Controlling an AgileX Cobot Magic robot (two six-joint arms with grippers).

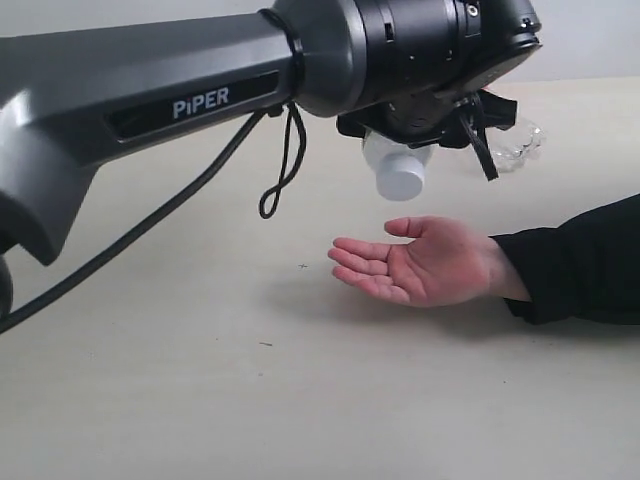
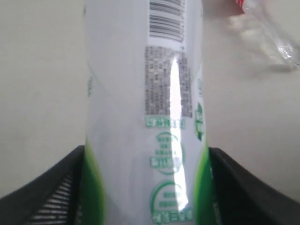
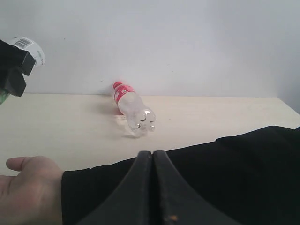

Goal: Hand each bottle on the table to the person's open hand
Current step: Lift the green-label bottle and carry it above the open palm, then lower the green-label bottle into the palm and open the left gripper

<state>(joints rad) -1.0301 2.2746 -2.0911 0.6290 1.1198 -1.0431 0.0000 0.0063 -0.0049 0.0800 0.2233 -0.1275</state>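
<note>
My left gripper (image 1: 428,128) is shut on the green-white label bottle (image 1: 398,168), its black fingers (image 2: 47,190) pressing both sides of the label (image 2: 150,117). The bottle hangs white cap down, just above the person's open hand (image 1: 420,265), which lies palm up on the table (image 1: 200,380). A red label bottle with a red cap (image 3: 131,105) lies on its side farther back; its clear body also shows in the exterior view (image 1: 518,145). My right gripper (image 3: 153,154) is shut and empty, near the person's black sleeve (image 3: 220,173). The yellow and floral bottles are out of view.
The left arm (image 1: 150,100) stretches across the upper part of the exterior view with a black cable (image 1: 150,225) hanging under it. The person's forearm in the black sleeve (image 1: 585,265) lies on the table at the right. A pale wall (image 3: 164,42) stands behind the table.
</note>
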